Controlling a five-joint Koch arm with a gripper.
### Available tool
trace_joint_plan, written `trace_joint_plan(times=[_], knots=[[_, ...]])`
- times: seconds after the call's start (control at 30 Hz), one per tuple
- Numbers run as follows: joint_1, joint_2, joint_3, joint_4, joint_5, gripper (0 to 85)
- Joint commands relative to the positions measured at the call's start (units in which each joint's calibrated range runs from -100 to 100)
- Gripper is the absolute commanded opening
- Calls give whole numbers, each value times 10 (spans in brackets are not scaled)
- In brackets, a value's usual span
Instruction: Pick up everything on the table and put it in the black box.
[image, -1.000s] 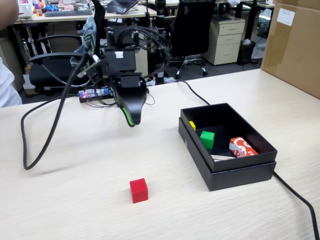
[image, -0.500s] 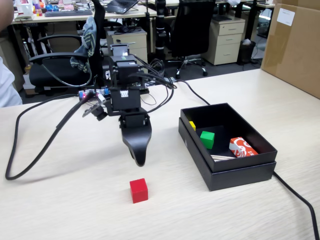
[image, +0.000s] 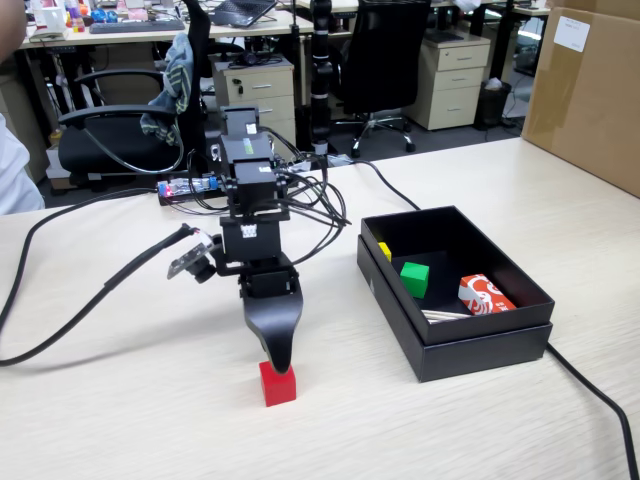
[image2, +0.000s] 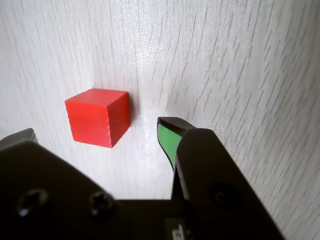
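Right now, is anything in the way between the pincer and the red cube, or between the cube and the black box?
Nothing visible. The pincer hangs open right over the red cube. Only bare table lies between the cube and the black box, whose low left wall must be cleared.

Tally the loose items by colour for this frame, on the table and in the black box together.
Red cube on the table: 1
Green cube in the black box: 1
Yellow item in the box, mostly hidden: 1
Red-and-white packet in the box: 1
Pale sticks in the box: count unclear
Total: 4 plus the sticks
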Motion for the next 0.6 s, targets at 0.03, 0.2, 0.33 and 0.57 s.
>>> trace_joint_plan(times=[0.03,0.2,0.33,0.57], knots=[[1,-7,47,27,-9,449],[1,10,52,27,-10,449],[1,21,50,18,-11,434],[1,21,48,-9,-10,375]])
